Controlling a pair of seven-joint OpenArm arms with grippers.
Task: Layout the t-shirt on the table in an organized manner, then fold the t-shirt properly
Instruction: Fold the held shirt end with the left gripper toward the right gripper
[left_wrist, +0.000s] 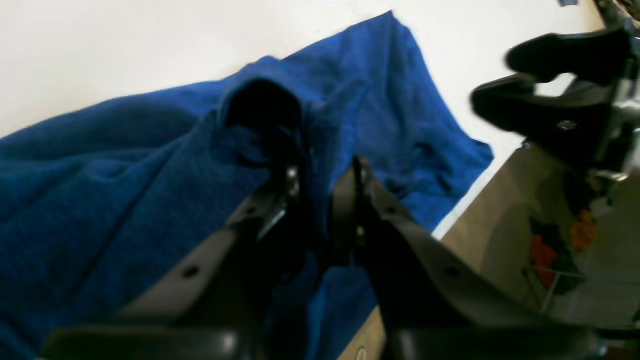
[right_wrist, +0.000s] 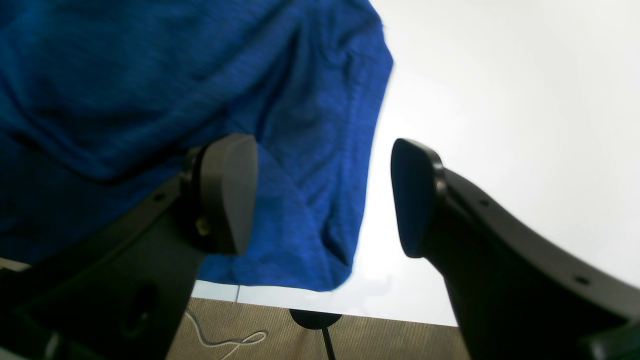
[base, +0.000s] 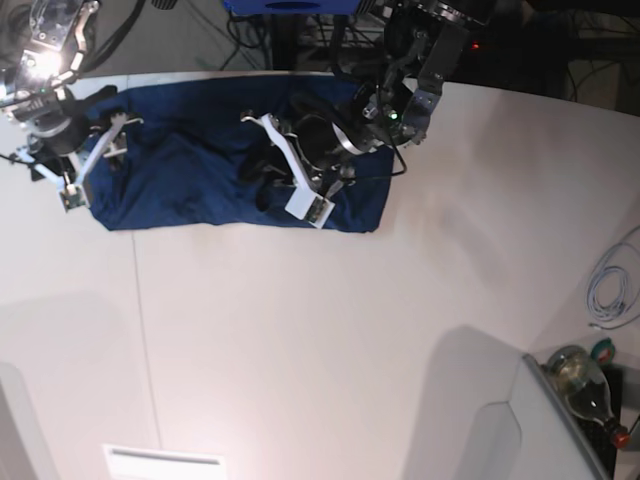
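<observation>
the t-shirt (base: 235, 170) is lying as a rumpled navy band along the far side of the white table (base: 330, 340), well away from the near edge, so the layout step looks to be only partly done and no fold is in place yet. the left gripper (left_wrist: 320, 200) is sitting over the middle of the cloth with its jaws drawn narrow and a raised ridge of fabric pinched between them; the cloth is peaking up into a small tent just beyond the fingertips, which suggests the pinch is there to lift or drag a bunched part flat. the right gripper (right_wrist: 322, 197) is hovering at one end of the shirt with its jaws standing wide and nothing between them; one finger is hanging over the cloth and the other over bare table, straddling the shirt's edge, probably placed to take that end. with one arm gripping mid-shirt and the other waiting at the end, the pair seem set for spreading the shirt.
</observation>
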